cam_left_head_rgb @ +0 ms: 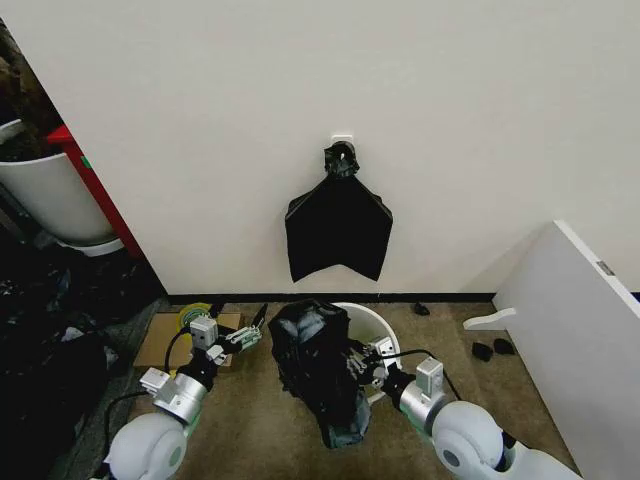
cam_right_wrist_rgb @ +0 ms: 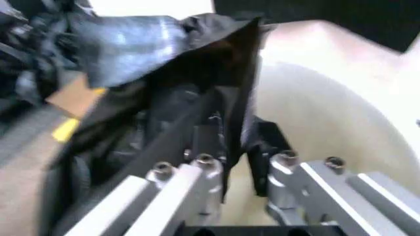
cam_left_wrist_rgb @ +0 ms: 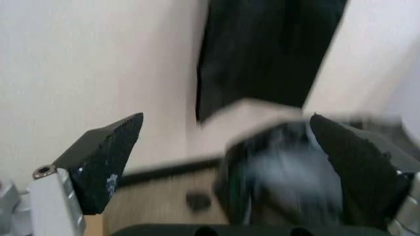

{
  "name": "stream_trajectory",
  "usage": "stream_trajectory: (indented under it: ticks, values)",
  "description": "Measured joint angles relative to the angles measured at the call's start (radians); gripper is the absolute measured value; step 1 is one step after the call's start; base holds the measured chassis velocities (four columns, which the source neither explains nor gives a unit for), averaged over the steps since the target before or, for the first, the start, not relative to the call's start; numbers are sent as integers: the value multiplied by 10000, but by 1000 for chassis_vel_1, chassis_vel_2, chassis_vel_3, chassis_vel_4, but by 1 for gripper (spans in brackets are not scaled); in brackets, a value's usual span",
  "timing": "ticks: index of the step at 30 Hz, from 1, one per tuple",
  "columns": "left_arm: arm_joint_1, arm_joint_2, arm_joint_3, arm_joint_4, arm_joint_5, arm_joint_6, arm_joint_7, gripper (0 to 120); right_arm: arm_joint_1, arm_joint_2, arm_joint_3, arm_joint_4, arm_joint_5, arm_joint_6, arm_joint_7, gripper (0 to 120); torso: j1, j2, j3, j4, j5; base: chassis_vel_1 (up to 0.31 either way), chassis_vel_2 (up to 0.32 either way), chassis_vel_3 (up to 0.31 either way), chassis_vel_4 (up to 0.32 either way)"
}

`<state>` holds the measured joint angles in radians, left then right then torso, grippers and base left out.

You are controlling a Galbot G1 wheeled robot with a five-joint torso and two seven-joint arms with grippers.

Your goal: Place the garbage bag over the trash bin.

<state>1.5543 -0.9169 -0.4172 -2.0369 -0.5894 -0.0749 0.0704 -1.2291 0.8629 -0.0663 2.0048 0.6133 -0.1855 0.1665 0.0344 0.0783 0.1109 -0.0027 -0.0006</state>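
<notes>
The crinkled black garbage bag point(cam_left_head_rgb: 318, 372) hangs over the left side of the round white trash bin point(cam_left_head_rgb: 378, 326) and trails down to the floor in front of it. My right gripper point(cam_left_head_rgb: 364, 366) is at the bin's right front, shut on a fold of the garbage bag point(cam_right_wrist_rgb: 164, 54). In the right wrist view the gripper point(cam_right_wrist_rgb: 233, 147) pinches the film just over the bin's white inside point(cam_right_wrist_rgb: 321, 123). My left gripper point(cam_left_head_rgb: 241, 338) is open, left of the bag and apart from it. The left wrist view shows its spread fingers point(cam_left_wrist_rgb: 105, 155) with the blurred bag point(cam_left_wrist_rgb: 276, 172) beyond.
A flat black bag point(cam_left_head_rgb: 338, 228) hangs knotted from a wall hook above the bin. A large white pot point(cam_left_head_rgb: 48, 198) and a red frame stand far left. A tape roll point(cam_left_head_rgb: 194, 315) lies on cardboard by my left arm. A white panel point(cam_left_head_rgb: 580, 320) leans at the right.
</notes>
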Motion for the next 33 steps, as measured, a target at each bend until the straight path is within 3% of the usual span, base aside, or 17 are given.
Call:
stream_trajectory:
  ticks: [3,6,19,23,27,33]
  values:
    - [560,675,166,-258,-147,415,-206,100,-184,105,3,14,-942,311,365,0,0,0,0,4,-1,0,0,0,0]
    - [625,830,336,-504,-474,732,-264,100,-268,128,2,19,-1496,478,513,0,0,0,0,2,-1,0,0,0,0]
    - [-610,656,1805,-436,-1331,1616,-380,100,-358,118,71,-110,-2345,676,1069,0,0,0,0,2,0,0,0,0,0]
    - [-1161,327,2515,-647,-1551,2527,-1545,100,-422,198,24,-114,-2449,627,1209,0,0,0,0,-1,1,0,0,0,0]
    - [-1548,-53,3582,-910,-1291,3575,-4037,100,-429,264,-18,-141,-2456,598,1236,0,0,0,0,2,1,0,0,0,0]
    - [-1944,-341,4204,-572,-838,3729,-4787,100,-427,299,-76,-140,-2447,579,1202,0,0,0,0,2,0,0,0,0,0]
